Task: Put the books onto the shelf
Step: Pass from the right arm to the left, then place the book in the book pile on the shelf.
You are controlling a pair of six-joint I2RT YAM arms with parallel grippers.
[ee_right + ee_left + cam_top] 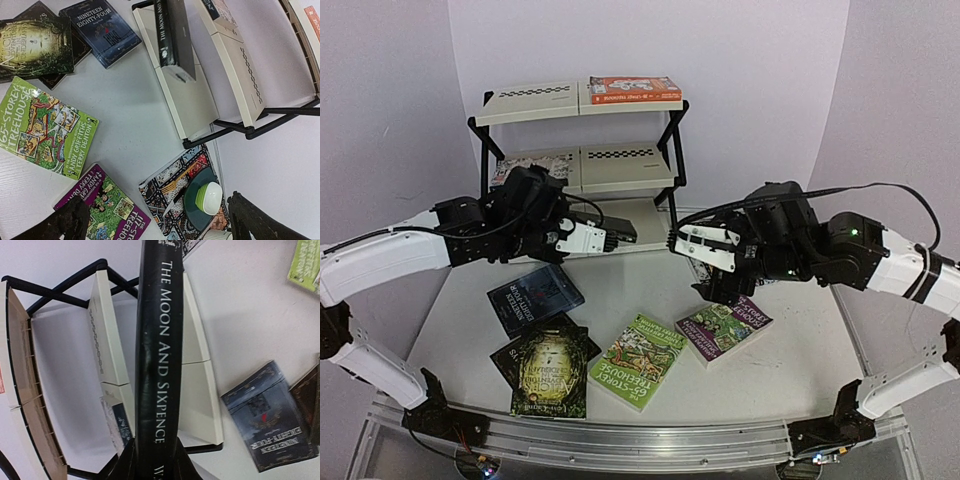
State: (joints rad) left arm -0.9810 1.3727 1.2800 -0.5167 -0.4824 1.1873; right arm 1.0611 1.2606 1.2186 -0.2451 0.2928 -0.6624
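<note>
Clamped left gripper, right gripper spread wide.

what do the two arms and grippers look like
The left arm and right arm have white shells, black joints and black cables. The left gripper and right gripper have white bodies with black fingers. A green light dots the right arm.

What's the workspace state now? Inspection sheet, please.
Surface: white table, no spills seen.
Job's things: orange book on shelf's top tier, white book on the middle tier; black book at the bottom tier; dark blue book, green-gold book, green book, purple book on the table.
Clutter: patterned mat with a bowl beside the shelf.
Hands: left hand shut on black book; right hand open, empty.
Cables: black cable arching over right arm.
Surroundings: pale backdrop, nothing else seen.
</note>
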